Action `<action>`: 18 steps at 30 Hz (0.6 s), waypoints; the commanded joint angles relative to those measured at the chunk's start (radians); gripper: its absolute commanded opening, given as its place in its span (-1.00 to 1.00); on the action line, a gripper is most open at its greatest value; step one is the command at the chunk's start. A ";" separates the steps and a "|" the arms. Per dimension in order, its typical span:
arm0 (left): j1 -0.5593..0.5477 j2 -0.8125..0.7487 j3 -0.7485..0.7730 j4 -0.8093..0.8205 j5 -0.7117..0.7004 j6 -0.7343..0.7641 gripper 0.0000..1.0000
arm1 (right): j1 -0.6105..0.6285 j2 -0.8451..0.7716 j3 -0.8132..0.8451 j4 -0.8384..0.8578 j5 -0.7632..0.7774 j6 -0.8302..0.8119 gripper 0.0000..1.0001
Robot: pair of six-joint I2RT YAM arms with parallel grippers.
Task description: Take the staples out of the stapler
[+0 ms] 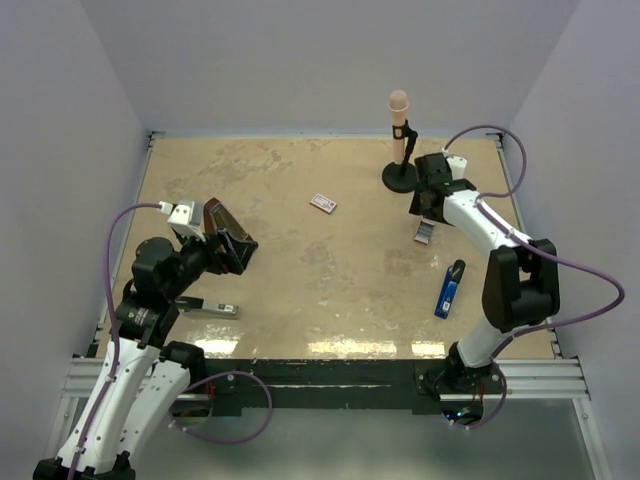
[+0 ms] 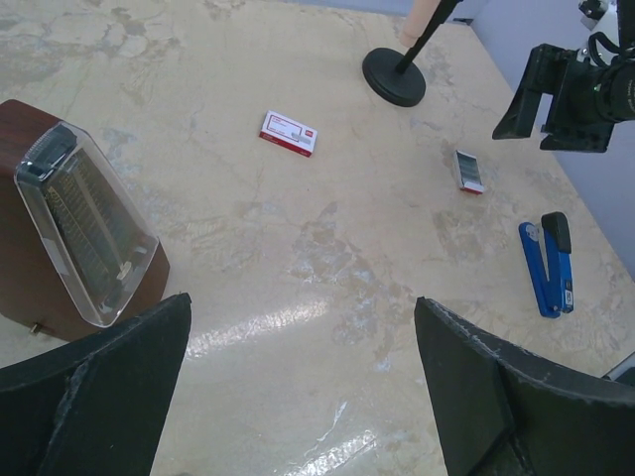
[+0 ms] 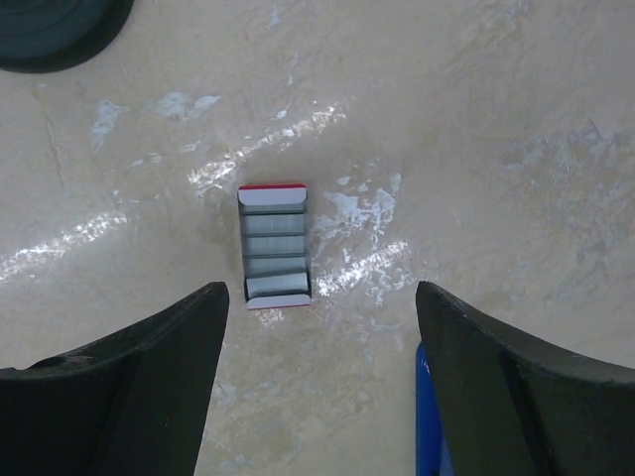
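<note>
Stapler (image 1: 207,308) lies flat on table (image 1: 300,290) at far L, long axis approx L–R, beside L arm and behind L gripper (image 2: 301,322). That gripper is spread wide, empty, facing away from it. Staples (image 3: 275,260) sit well apart to the R, on the table, just ahead of R gripper (image 3: 322,319), also wide, nothing held. Block's long axis runs fore-aft between the fingers. R arm clearly nearer.

No legible text; red-and-white card (image 2: 289,133) print too small.
</note>
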 commanded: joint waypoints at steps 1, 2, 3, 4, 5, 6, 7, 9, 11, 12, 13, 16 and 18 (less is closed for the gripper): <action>-0.004 -0.007 -0.002 0.051 0.000 0.021 0.98 | -0.010 -0.084 -0.042 -0.042 -0.004 0.021 0.60; -0.004 -0.007 -0.002 0.054 0.002 0.021 0.98 | -0.022 -0.087 -0.051 -0.067 0.018 0.033 0.59; -0.004 -0.008 -0.002 0.054 0.002 0.021 0.98 | -0.027 -0.089 -0.059 -0.097 0.035 0.052 0.58; -0.006 -0.007 -0.003 0.054 0.002 0.020 0.98 | -0.028 -0.096 -0.070 -0.146 0.052 0.090 0.58; -0.004 -0.007 -0.003 0.053 0.000 0.021 0.98 | -0.030 -0.136 -0.085 -0.162 0.070 0.108 0.57; -0.004 -0.007 -0.003 0.051 0.002 0.020 0.98 | -0.030 -0.161 -0.120 -0.174 0.079 0.127 0.58; -0.004 -0.010 -0.003 0.053 0.003 0.020 0.98 | -0.030 -0.190 -0.136 -0.194 0.085 0.162 0.60; -0.004 -0.011 -0.005 0.056 0.006 0.020 0.98 | -0.030 -0.256 -0.179 -0.200 0.102 0.187 0.67; -0.004 -0.013 -0.005 0.059 0.009 0.020 0.98 | -0.043 -0.277 -0.209 -0.179 0.121 0.195 0.69; -0.004 -0.015 -0.005 0.060 0.012 0.021 0.98 | -0.056 -0.273 -0.225 -0.176 0.109 0.190 0.70; -0.004 -0.015 -0.005 0.057 0.014 0.021 0.98 | -0.066 -0.262 -0.223 -0.186 0.107 0.188 0.70; -0.006 -0.016 -0.003 0.054 0.014 0.021 0.98 | -0.096 -0.231 -0.219 -0.197 0.095 0.193 0.70; -0.010 -0.015 -0.003 0.053 0.012 0.020 0.98 | -0.102 -0.225 -0.232 -0.193 0.069 0.187 0.70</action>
